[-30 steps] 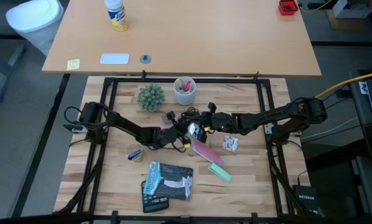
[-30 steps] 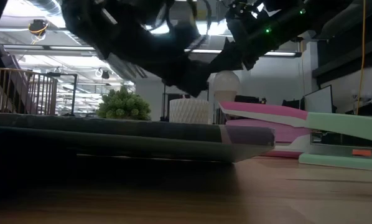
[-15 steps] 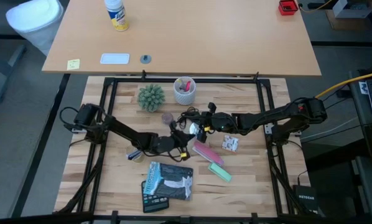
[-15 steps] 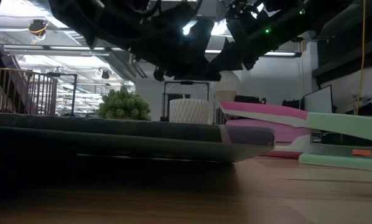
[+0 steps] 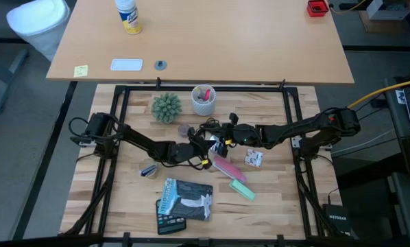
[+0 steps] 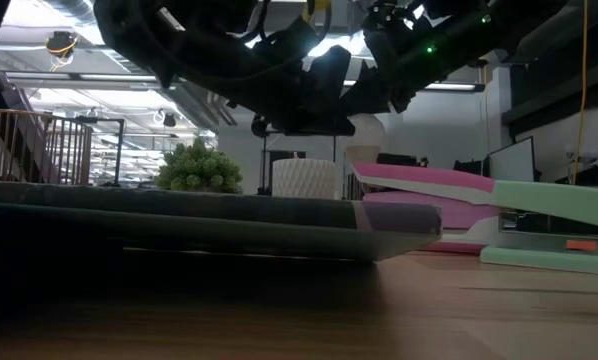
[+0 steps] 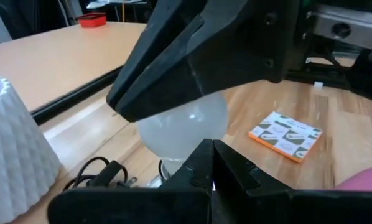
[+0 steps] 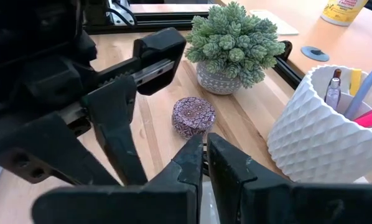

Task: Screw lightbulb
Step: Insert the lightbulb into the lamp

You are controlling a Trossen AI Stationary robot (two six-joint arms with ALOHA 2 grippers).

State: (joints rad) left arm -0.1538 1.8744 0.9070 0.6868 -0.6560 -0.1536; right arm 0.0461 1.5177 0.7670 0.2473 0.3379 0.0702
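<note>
Starting at the front edge of the table: dark packet [image 5: 184, 199] lying flat, green stapler [image 5: 243, 190] and pink stapler [image 5: 225, 167] just behind it. Then the action, mid-table: left tool [image 5: 199, 156] clamped fully shut on nothing, nosing in low beside the lightbulb [image 7: 183, 124]. Right tool [image 8: 203, 146] pinched narrow, also on nothing, close to the lightbulb, glass upright, screw base pointing down and mostly hidden. No threading right now. To do it well: keep the bulb square to the socket, turn gently with light downward pressure, back off at any sign of binding, steady the base end with the left tool, squeeze no harder than needed on thin glass. Beyond that, orange-edged notepad [image 7: 285, 134] toward the right edge, small purple tin [image 8: 193, 116], potted plant [image 8: 236, 37] and ribbed white cup [image 8: 323, 124] of pens near the back edge. Pale wooden planks for a surface, black frame around. Farther out, a second light-wood table [image 5: 225, 48] with a bottle [image 5: 127, 15], and a bright hall with ceiling lights
</note>
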